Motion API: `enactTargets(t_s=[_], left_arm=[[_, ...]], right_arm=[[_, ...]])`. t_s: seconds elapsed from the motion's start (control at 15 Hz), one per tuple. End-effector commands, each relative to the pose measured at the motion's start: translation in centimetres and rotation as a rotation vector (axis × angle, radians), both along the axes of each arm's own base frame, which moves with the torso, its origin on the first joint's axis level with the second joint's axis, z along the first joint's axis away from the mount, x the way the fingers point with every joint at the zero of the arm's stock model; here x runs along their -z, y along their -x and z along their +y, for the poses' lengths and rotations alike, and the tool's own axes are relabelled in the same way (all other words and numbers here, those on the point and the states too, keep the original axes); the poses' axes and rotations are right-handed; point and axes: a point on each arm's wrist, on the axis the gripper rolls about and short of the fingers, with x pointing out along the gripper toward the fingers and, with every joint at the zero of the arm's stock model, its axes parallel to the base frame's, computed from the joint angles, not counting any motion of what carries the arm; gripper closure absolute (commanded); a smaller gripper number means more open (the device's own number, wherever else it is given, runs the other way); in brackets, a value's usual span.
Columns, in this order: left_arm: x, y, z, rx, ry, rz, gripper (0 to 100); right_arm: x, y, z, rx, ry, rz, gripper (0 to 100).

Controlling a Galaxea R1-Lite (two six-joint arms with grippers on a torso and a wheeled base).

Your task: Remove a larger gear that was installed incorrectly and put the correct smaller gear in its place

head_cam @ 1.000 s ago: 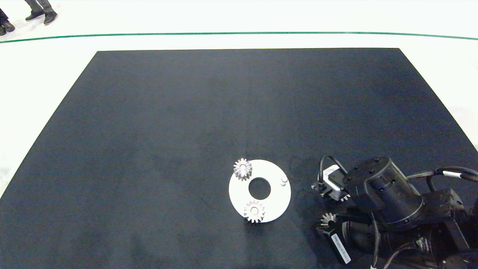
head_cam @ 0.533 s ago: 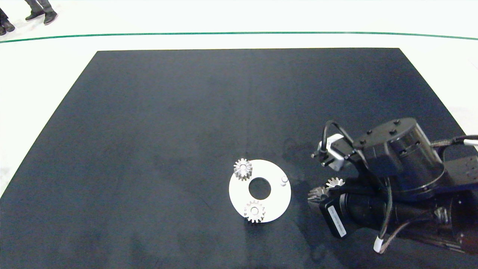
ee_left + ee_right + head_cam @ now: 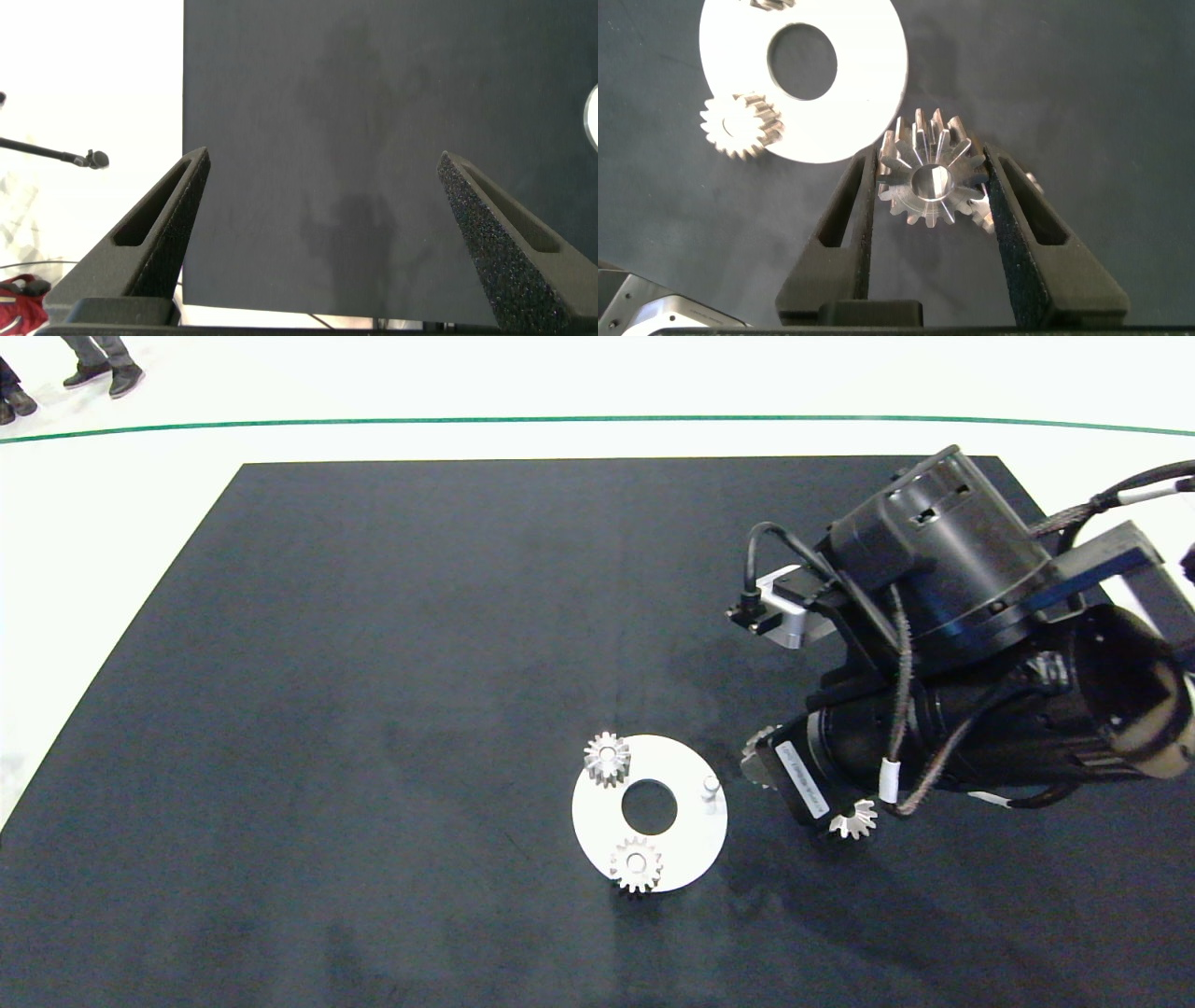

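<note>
In the right wrist view my right gripper (image 3: 931,161) is shut on the smaller gear (image 3: 929,182), gripping its toothed rim from both sides. From above, that gear (image 3: 758,761) peeks out under the right arm (image 3: 934,644), hanging just right of the white round plate (image 3: 686,840). The plate's bare peg (image 3: 711,789) stands at its right edge. The larger gear (image 3: 854,819), star-toothed, lies flat on the mat below the arm; part of this larger gear (image 3: 979,217) shows behind one finger. My left gripper (image 3: 324,159) is open over bare mat, out of the head view.
Two more silver gears sit on the plate's pegs, one at the upper left (image 3: 607,758) and one at the bottom (image 3: 637,864). The black mat (image 3: 373,663) lies on a white floor. A person's shoes (image 3: 103,375) show at the far left.
The right arm has risen and swung up and left, carrying the held gear from low on the mat to just beside the plate. The star-toothed gear stays on the mat.
</note>
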Motion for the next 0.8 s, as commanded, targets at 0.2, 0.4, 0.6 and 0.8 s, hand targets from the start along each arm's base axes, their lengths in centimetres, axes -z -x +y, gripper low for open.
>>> enactTargets(t_s=[0.2,0.4,0.6,0.8], left_arm=[[0.0,0.0,0.0,-0.001,-0.001,0.003,0],[0.0,0.0,0.0,-0.001,-0.001,0.004,0],[0.0,0.0,0.0,-0.001,-0.001,0.004,0],[0.0,0.0,0.0,-0.001,-0.001,0.004,0]], right_arm=[[2.5,-2.2,2.9,-0.009,0.051,0.051,75],[2.7,-2.3,3.1,-0.009,0.053,0.058,75],[3.1,-2.5,3.3,-0.007,0.057,0.066,75],[3.4,-2.8,3.6,0.007,0.048,0.071,75]])
